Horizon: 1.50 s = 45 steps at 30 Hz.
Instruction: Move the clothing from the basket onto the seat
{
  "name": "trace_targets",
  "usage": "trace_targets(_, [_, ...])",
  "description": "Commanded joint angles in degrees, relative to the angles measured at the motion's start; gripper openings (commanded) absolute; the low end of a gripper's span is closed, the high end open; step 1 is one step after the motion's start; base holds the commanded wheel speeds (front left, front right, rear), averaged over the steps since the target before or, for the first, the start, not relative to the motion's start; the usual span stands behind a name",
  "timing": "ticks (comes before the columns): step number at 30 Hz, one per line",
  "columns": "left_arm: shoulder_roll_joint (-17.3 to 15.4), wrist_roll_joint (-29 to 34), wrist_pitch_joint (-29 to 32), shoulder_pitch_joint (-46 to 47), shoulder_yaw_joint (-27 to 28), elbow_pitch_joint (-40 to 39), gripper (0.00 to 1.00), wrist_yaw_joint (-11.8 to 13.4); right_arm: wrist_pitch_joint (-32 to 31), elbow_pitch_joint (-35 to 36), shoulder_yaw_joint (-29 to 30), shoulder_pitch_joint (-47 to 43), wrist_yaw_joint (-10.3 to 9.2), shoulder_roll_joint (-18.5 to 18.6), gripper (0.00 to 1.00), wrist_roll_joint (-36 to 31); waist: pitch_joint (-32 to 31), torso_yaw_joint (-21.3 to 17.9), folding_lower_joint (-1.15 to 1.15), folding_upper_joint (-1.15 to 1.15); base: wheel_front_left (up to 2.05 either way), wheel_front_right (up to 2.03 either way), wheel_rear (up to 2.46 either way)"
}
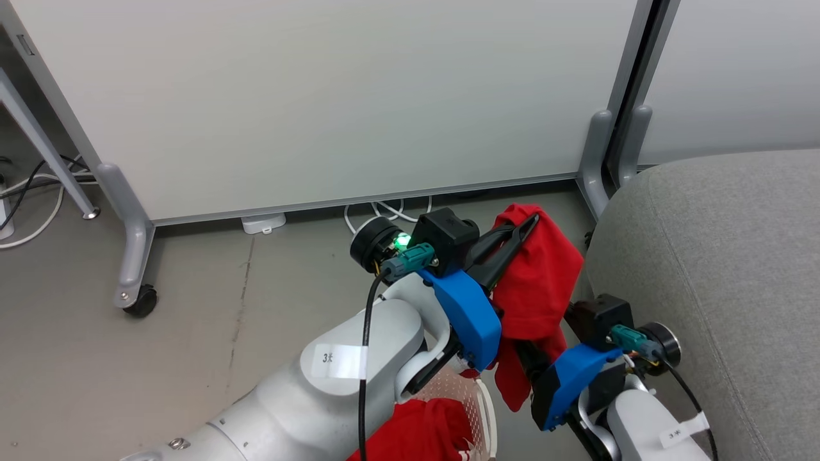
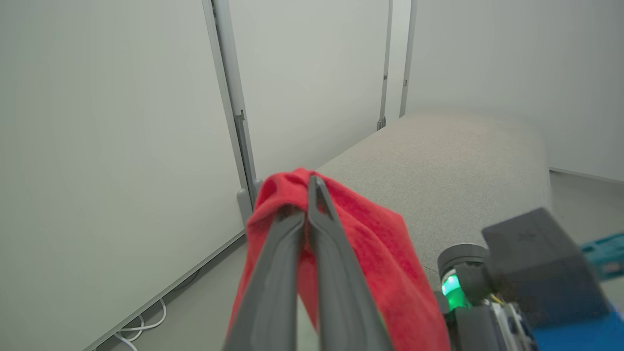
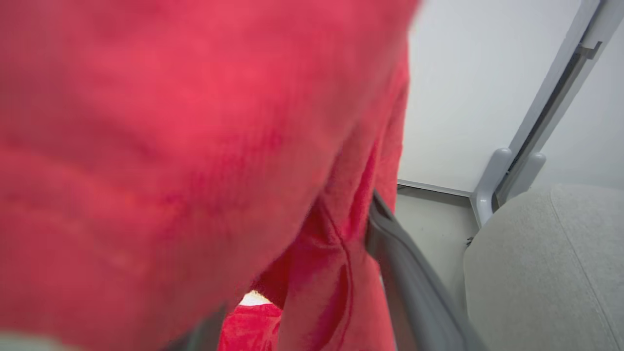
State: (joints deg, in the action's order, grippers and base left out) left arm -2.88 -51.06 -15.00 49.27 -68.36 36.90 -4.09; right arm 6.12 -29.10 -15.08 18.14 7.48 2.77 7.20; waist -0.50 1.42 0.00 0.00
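At the bottom of the head view, closest to the robot, the cream perforated laundry basket (image 1: 479, 402) sits on the floor with a crumpled red garment (image 1: 416, 429) inside it. Just above it, the right gripper (image 1: 526, 358) has its jaws spread wide. One dark finger (image 3: 409, 278) runs beside hanging red cloth, and the blur makes it hard to tell whether the cloth touches it. Higher up, the left gripper (image 1: 530, 223) is pinched tight on a fold of the lifted red garment (image 1: 535, 282), which hangs from the fingertips, clear of the basket and just beside the rounded edge of the grey upholstered seat (image 1: 717, 269), not on it. Beyond them, white cables (image 1: 378, 211) lie on the floor under a white partition panel (image 1: 320, 96) that stands on a grey castor foot (image 1: 134, 269).
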Motion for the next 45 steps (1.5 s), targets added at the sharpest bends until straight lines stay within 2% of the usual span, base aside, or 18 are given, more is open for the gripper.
trace_targets(1, [0.0,-0.41,-0.26,0.32,-0.3,-0.35,0.0,-0.07,0.41,-1.26,-0.77,1.71,0.03,0.22,1.0,0.41,-0.12,0.1,0.0,0.0,0.0,0.0,0.0])
trace_targets(6, [-0.01,-0.99,-0.26,0.05,-1.31,-1.12,0.0,0.16,2.01,-6.53,-4.09,5.69,0.03,0.21,1.0,2.26,-0.5,0.34,0.0,0.0,0.0,0.0,0.0])
trace_targets(7, [-0.01,-1.14,-0.26,-0.03,-1.47,-1.18,0.0,0.18,2.3,-7.41,-4.71,6.08,0.03,0.22,0.93,2.8,-0.6,0.38,0.0,0.0,0.0,0.0,0.0])
trace_targets(9, [0.0,-1.35,-0.27,-0.16,-1.68,-1.19,0.0,0.2,2.9,-8.78,-5.77,6.91,0.03,0.22,0.02,4.07,-0.77,0.38,0.0,0.0,0.0,0.0,0.0])
trace_targets(10, [-0.01,-1.4,-0.27,-0.24,-1.73,-1.12,0.0,0.25,3.33,-9.38,-6.21,7.26,0.03,0.22,0.0,4.44,-0.86,0.34,0.0,0.0,0.0,0.0,0.0])
trace_targets(17, [0.0,-1.86,-0.27,-0.75,-1.44,-0.17,0.0,0.6,5.38,-12.08,-7.56,8.02,0.03,0.21,0.0,6.51,-1.34,-0.43,0.0,0.0,0.0,0.0,0.0])
trace_targets(38, [0.0,-1.42,-0.27,-1.18,-0.13,1.57,0.0,0.15,7.13,-13.8,-8.75,9.42,0.03,0.21,0.0,8.48,-1.57,-1.44,0.0,0.0,0.0,0.0,0.0])
trace_targets(39, [0.0,-1.37,-0.27,-1.19,-0.08,1.62,0.05,0.17,7.18,-13.78,-8.71,9.41,0.03,0.21,0.0,8.43,-1.54,-1.45,0.0,0.0,0.0,0.0,0.0])
trace_targets(40, [0.0,-1.36,-0.27,-1.23,-0.04,1.69,0.21,0.2,7.22,-13.84,-8.67,9.5,0.03,0.21,0.0,8.41,-1.51,-1.45,0.0,0.0,0.0,0.0,0.0])
trace_targets(41, [0.0,-1.3,-0.27,-1.29,-0.01,1.78,0.46,0.27,7.28,-13.87,-8.66,9.53,0.03,0.21,0.0,8.5,-1.5,-1.47,0.0,0.0,0.0,0.0,0.0])
trace_targets(42, [0.0,-1.2,-0.27,-1.34,0.04,1.88,1.0,0.37,7.32,-13.9,-8.63,9.5,0.03,0.21,0.0,8.5,-1.48,-1.49,0.0,0.0,0.0,0.0,0.0])
trace_targets(45, [0.0,-1.01,-0.26,-1.37,0.16,2.2,1.0,0.53,7.47,-13.97,-8.56,9.44,0.03,0.21,0.0,8.56,-1.38,-1.56,0.0,0.0,0.0,0.0,0.0])
